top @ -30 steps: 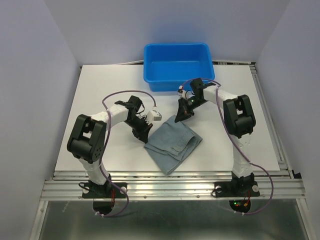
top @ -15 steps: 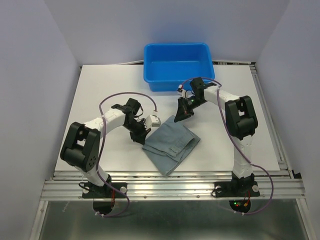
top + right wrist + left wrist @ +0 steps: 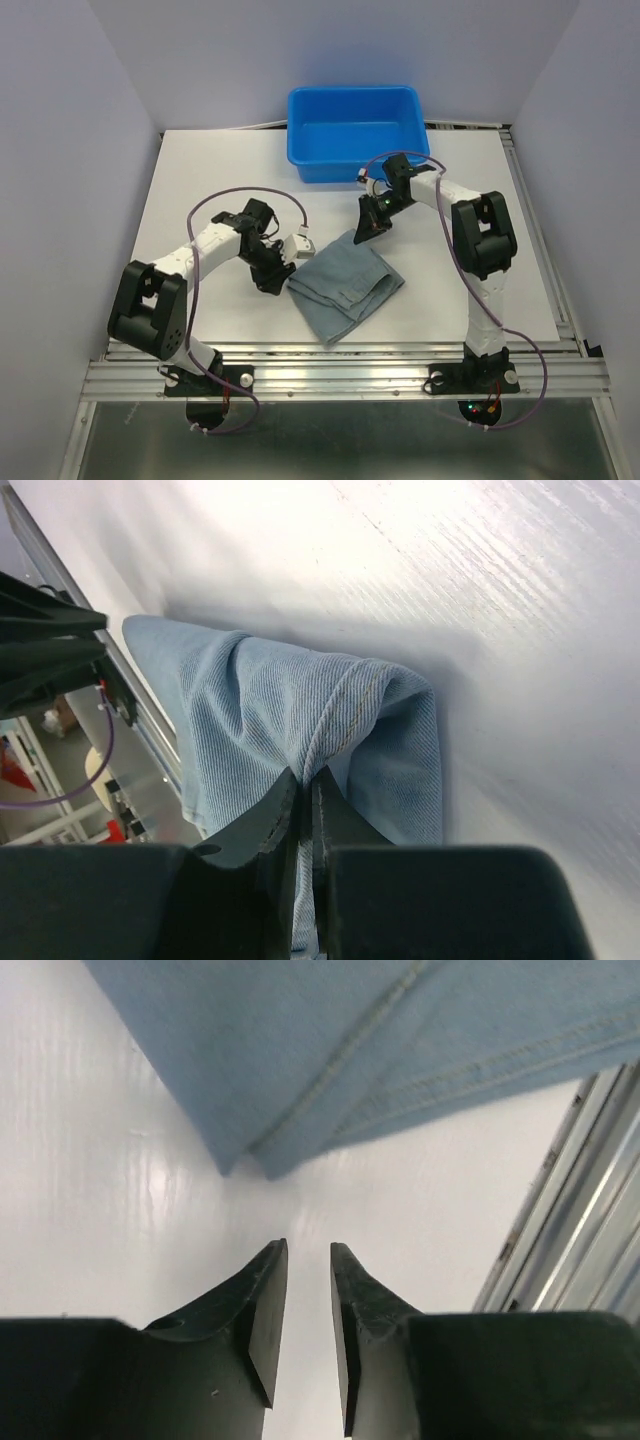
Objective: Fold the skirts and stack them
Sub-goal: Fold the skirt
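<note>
On the left, your left gripper [image 3: 308, 1250] sits low over the table [image 3: 200, 180], just beside the skirt [image 3: 345, 283]. Its fingers are open only a crack and hold nothing. A corner of the cloth lies close in front of the tips, but not between them. If you push ahead with so small a gap, I think the tips may shove the corner away or bunch it up and not catch it. Open wider first.

In the middle, the skirt lies loosely folded on the white table, near the front.

On the right, your right gripper [image 3: 305, 777] is pinched tight on a little ridge of cloth at the skirt's far corner. It has only a small bit. If you pull hard or fast, that bit may slip out, or the whole skirt may drag and lose its fold.

Now the room. Left of the skirt there is lots of white table to move over. The metal rail [image 3: 350, 352] runs along the front edge, and the skirt's lowest corner lies close to it, so do not drag that way. Behind the right gripper stands the blue tub [image 3: 352, 92], near enough to bump if you swing back.
</note>
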Controlling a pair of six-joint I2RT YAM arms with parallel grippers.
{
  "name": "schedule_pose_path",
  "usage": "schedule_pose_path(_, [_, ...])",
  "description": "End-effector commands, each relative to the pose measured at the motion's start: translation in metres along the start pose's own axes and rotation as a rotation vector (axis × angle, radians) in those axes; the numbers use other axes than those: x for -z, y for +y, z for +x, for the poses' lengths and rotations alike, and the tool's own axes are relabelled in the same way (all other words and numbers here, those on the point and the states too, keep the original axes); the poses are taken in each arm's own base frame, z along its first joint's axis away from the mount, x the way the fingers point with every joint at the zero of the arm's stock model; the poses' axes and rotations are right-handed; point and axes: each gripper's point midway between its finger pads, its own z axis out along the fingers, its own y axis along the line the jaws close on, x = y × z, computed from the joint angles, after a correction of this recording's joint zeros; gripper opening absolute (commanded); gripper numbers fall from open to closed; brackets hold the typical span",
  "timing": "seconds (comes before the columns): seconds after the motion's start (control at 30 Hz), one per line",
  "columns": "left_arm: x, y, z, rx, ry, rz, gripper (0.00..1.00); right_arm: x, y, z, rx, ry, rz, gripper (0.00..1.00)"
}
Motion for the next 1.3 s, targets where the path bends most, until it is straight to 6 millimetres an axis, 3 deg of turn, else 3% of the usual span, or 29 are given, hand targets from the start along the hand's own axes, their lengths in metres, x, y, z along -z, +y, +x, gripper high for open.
schedule_pose_path(0.0, [0.040, -0.013, -0.039, 0.004, -0.117, 0.004, 0.48, 0.005, 0.016, 0.002, 0.141, -0.008, 0.003, 0.01])
schedule_pose_path(0.07, [0.059, -0.006, -0.069, -0.027, -0.207, -0.055, 0.51, -0.003, 0.017, 0.013, 0.139, 0.022, 0.003, 0.01])
schedule_pose_path(0.17, [0.067, -0.006, -0.089, -0.090, -0.253, -0.113, 0.51, -0.005, 0.014, 0.017, 0.136, 0.027, 0.012, 0.01])
schedule_pose_path(0.23, [0.057, -0.023, -0.100, -0.186, -0.245, -0.115, 0.51, -0.005, 0.009, 0.018, 0.138, 0.030, 0.036, 0.01])
schedule_pose_path(0.27, [0.046, -0.023, -0.099, -0.219, -0.227, -0.146, 0.51, -0.005, 0.008, 0.018, 0.138, 0.030, 0.041, 0.01])
schedule_pose_path(0.3, [0.036, -0.038, -0.105, -0.285, -0.221, -0.129, 0.51, -0.004, 0.007, 0.018, 0.135, 0.030, 0.049, 0.01])
schedule_pose_path(0.37, [0.019, -0.044, -0.108, -0.336, -0.213, -0.145, 0.51, -0.005, 0.004, 0.017, 0.132, 0.031, 0.058, 0.01])
schedule_pose_path(0.4, [0.006, -0.058, -0.111, -0.381, -0.195, -0.120, 0.50, -0.006, 0.004, 0.018, 0.128, 0.033, 0.061, 0.01])
schedule_pose_path(0.57, [-0.027, -0.080, -0.122, -0.451, -0.182, -0.114, 0.50, -0.007, -0.001, 0.019, 0.124, 0.039, 0.075, 0.01])
schedule_pose_path(0.93, [-0.061, -0.103, -0.137, -0.531, -0.175, -0.114, 0.50, -0.012, -0.006, 0.025, 0.109, 0.057, 0.072, 0.01])
schedule_pose_path(1.27, [-0.088, -0.107, -0.120, -0.574, -0.078, -0.043, 0.48, -0.013, -0.008, 0.028, 0.108, 0.062, 0.074, 0.01])
